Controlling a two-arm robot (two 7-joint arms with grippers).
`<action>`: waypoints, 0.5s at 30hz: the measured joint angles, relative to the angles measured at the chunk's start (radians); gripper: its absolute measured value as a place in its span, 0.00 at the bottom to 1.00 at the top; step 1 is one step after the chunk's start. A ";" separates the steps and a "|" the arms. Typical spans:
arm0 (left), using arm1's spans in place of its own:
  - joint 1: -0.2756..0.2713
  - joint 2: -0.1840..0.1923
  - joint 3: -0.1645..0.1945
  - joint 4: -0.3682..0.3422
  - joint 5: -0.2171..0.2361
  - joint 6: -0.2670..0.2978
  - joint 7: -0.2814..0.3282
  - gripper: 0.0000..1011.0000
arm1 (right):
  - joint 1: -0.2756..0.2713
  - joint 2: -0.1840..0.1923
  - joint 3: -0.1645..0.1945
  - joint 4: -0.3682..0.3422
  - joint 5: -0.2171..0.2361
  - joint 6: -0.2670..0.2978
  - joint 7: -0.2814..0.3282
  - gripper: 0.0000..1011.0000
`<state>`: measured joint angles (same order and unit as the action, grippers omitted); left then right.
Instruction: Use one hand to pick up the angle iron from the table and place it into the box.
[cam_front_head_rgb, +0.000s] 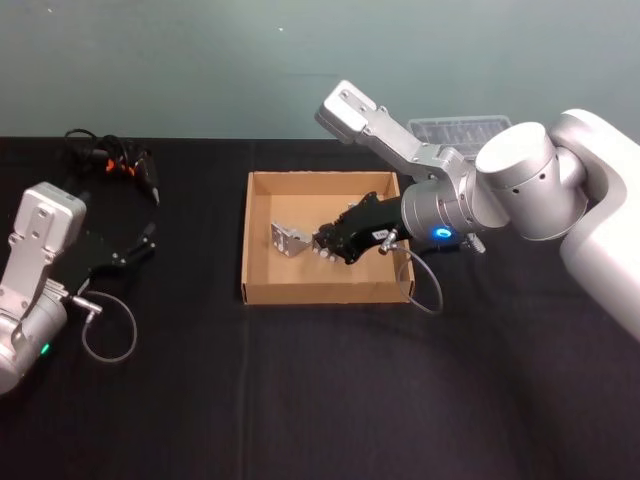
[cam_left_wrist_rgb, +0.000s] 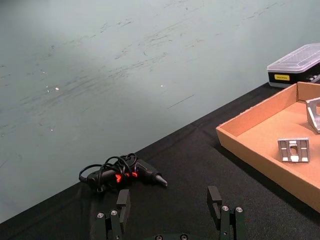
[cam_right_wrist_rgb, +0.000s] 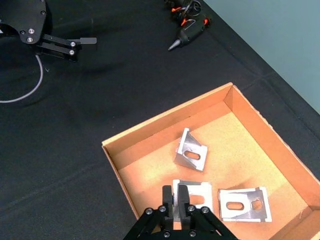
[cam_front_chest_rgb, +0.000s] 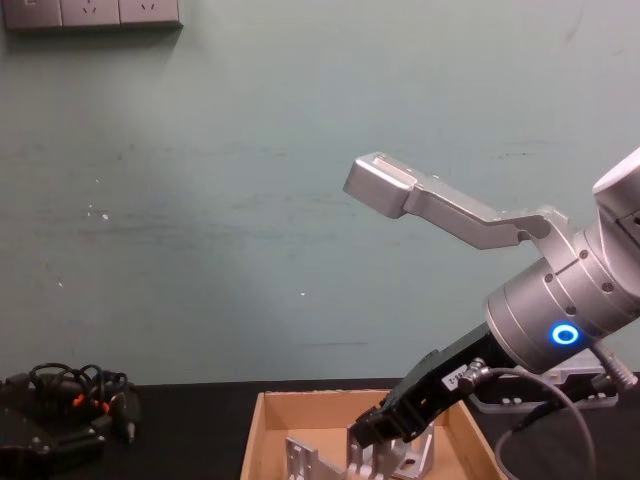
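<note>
The tan cardboard box (cam_front_head_rgb: 325, 292) sits mid-table on the black table (cam_front_head_rgb: 300, 400). My right gripper (cam_front_head_rgb: 322, 242) reaches down into it from the right. In the right wrist view its fingers (cam_right_wrist_rgb: 169, 199) stand close together, shut on the edge of an angle iron (cam_right_wrist_rgb: 197, 192) that rests low on the box floor (cam_right_wrist_rgb: 235, 135). A second angle iron (cam_right_wrist_rgb: 190, 152) stands tilted just beyond, also seen as an angle iron (cam_front_head_rgb: 288, 238) from the head. A third angle iron (cam_right_wrist_rgb: 245, 204) lies flat beside the held one. My left gripper (cam_left_wrist_rgb: 169, 200) is parked open at the table's left.
A black glue gun with a coiled cord (cam_front_head_rgb: 125, 165) lies at the back left. A black case with a clear lid (cam_front_head_rgb: 460, 130) stands behind the box on the right. My left arm's cable loop (cam_front_head_rgb: 110, 335) lies on the table near the left gripper (cam_front_head_rgb: 140, 245).
</note>
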<state>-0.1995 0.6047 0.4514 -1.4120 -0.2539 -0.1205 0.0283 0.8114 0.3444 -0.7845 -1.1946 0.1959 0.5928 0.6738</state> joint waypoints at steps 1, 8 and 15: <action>0.000 0.000 0.000 0.000 0.000 0.000 0.000 1.00 | 0.000 0.000 0.000 0.000 0.000 0.000 0.000 0.08; 0.000 0.000 0.000 0.000 0.000 0.000 0.000 1.00 | -0.001 0.001 0.001 -0.002 0.001 0.000 0.000 0.28; 0.000 0.000 0.000 0.000 0.000 0.000 0.000 1.00 | -0.001 0.001 0.001 -0.003 0.001 0.000 0.000 0.50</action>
<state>-0.1995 0.6047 0.4514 -1.4120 -0.2539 -0.1206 0.0283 0.8102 0.3456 -0.7839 -1.1974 0.1969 0.5923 0.6736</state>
